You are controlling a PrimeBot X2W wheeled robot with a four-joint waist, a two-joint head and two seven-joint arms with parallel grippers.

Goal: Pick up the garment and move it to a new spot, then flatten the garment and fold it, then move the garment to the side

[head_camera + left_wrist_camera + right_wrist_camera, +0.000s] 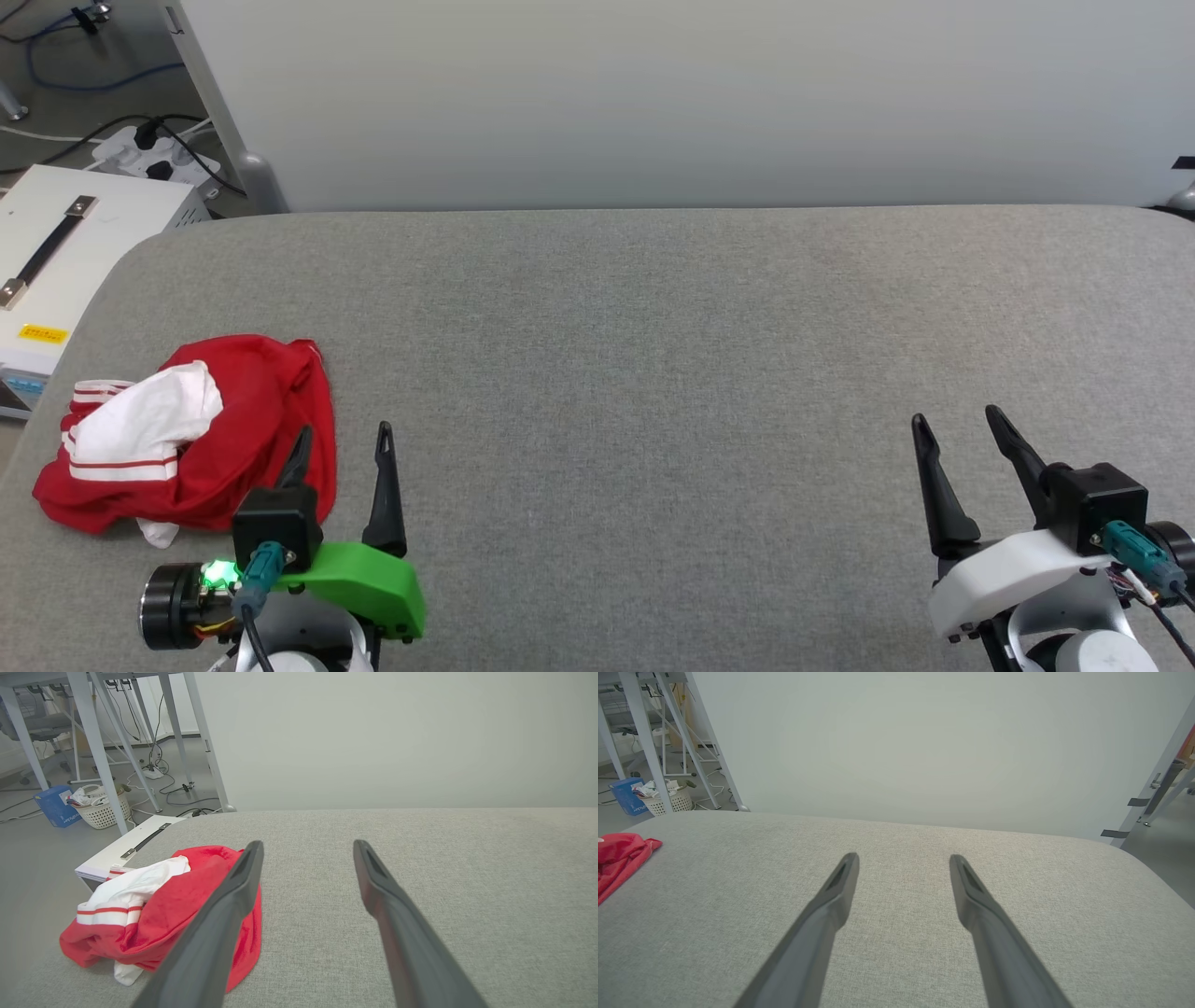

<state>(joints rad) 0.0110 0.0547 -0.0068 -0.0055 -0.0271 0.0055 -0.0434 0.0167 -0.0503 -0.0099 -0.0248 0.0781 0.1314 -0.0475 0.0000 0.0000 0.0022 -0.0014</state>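
Note:
The garment (252, 420) lies crumpled in a heap at the front left of the grey table (653, 355), red with a white striped sleeve on top. In the left wrist view the garment (177, 905) sits left of my fingers, partly behind the left finger. My left gripper (344, 442) stands open just right of the heap's near edge, holding nothing; from its own wrist the left gripper (307, 847) shows wide-apart fingers over bare cloth. My right gripper (954, 420) is open at the front right, far from the garment (619, 858), and the right gripper (903, 858) is empty.
A white box with a dark handle (56, 252) stands off the table's left edge, with a power strip and cables (154, 154) behind it. A pale wall panel (653, 93) rises at the table's far edge. A laundry basket (100, 807) sits on the floor.

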